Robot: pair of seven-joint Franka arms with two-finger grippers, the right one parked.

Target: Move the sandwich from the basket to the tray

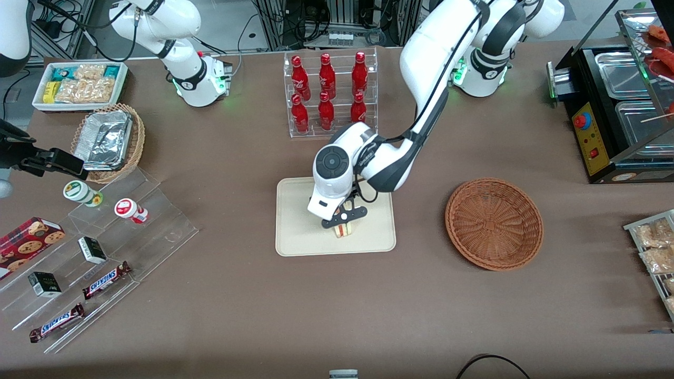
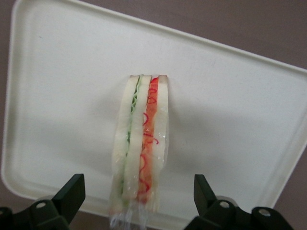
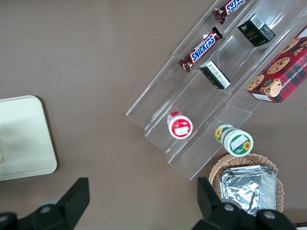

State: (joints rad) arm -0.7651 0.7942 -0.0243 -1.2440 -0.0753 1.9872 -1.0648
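The sandwich (image 1: 345, 230) stands on its edge on the cream tray (image 1: 295, 221), near the tray's middle. In the left wrist view the sandwich (image 2: 141, 143) shows pale bread with green and red filling, wrapped in clear film, on the tray (image 2: 72, 96). My gripper (image 1: 344, 220) is just above it, open, with its fingers (image 2: 72, 191) standing apart on either side of the sandwich and not touching it. The reddish-brown basket (image 1: 494, 223) sits empty beside the tray, toward the working arm's end of the table.
A clear rack of red bottles (image 1: 329, 92) stands farther from the front camera than the tray. A clear stepped stand (image 1: 100, 252) with snacks and a tan basket of foil containers (image 1: 108, 141) lie toward the parked arm's end. A black appliance (image 1: 616, 105) stands toward the working arm's end.
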